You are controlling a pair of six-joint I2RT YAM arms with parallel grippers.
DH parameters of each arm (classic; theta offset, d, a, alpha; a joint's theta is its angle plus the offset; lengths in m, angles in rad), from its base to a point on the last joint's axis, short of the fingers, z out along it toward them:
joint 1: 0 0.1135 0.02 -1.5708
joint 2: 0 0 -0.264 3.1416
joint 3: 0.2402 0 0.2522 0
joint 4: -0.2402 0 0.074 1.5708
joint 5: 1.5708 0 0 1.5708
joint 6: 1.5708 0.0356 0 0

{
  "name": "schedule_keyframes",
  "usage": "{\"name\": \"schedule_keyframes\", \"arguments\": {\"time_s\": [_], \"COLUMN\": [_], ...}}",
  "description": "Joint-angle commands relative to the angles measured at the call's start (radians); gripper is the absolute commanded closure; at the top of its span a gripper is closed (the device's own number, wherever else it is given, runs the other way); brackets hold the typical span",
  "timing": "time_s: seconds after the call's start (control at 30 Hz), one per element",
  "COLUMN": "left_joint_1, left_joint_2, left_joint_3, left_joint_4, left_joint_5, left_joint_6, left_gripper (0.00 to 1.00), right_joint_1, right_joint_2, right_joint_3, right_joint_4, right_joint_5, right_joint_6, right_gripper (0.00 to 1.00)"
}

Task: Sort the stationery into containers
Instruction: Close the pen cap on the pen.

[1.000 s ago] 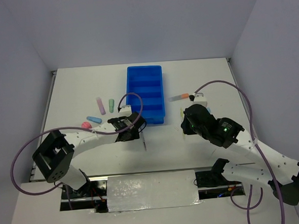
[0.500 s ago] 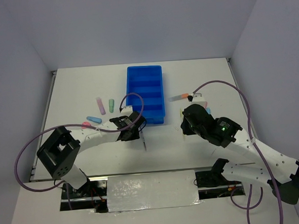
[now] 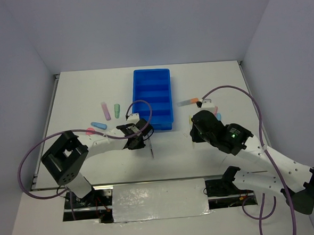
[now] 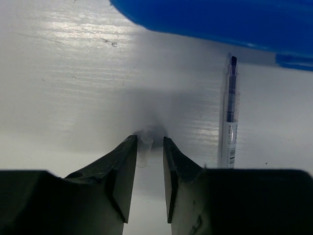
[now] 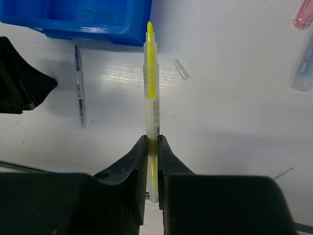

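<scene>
The blue tray [image 3: 136, 97] lies at the table's middle back; its near edge shows in the left wrist view [image 4: 220, 24] and the right wrist view [image 5: 83, 17]. My right gripper [image 3: 196, 128] [image 5: 152, 139] is shut on a thin yellow pen [image 5: 152, 88], tip pointing toward the tray's near right corner. My left gripper [image 3: 139, 141] [image 4: 149, 142] is low over the table just in front of the tray, jaws narrowly open around a tiny clear cap [image 4: 145, 149]. A thin grey pen [image 3: 151, 150] [image 4: 230, 117] lies just right of it.
Left of the tray lie a pink marker [image 3: 106, 110], a green one [image 3: 117, 110], a blue one [image 3: 98, 125] and a pink piece [image 3: 90, 131]. An orange-grey marker [image 3: 189, 101] lies right of the tray. Another clear cap [image 5: 181, 69] and two markers [image 5: 302, 68] lie near the right gripper.
The left arm's elbow has swung a little to the right while its gripper stays in front of the tray. The right gripper holds the yellow pen in almost the same place.
</scene>
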Motion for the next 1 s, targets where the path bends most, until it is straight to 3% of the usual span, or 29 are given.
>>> {"name": "schedule_keyframes", "arguments": {"time_s": [0.0,0.2,0.5,0.8,0.97], "left_joint_1": [0.000,0.000,-0.013,-0.044,-0.044], "left_joint_2": [0.041,0.013,-0.131,-0.468,-0.617], "left_joint_3": [-0.024,-0.043,-0.070,-0.015,0.035], "left_joint_4": [0.026,0.017,-0.026,-0.053,-0.010], "left_joint_5": [0.042,0.050,0.019,-0.051,-0.027], "left_joint_6": [-0.010,-0.014,-0.023,0.064,0.167], "left_gripper": [0.64,0.99,1.00,1.00,1.00], "right_joint_1": [0.008,0.006,0.006,0.006,0.006], "right_joint_2": [-0.009,-0.018,-0.067,-0.213,-0.330], "right_joint_3": [-0.009,-0.018,-0.054,-0.161,-0.262], "right_joint_4": [0.026,0.035,0.112,0.363,0.568], "right_joint_5": [0.016,0.007,-0.062,-0.278,-0.503], "right_joint_6": [-0.006,-0.005,-0.026,-0.108,-0.132], "right_gripper": [1.00,1.00,1.00,1.00,1.00]}}
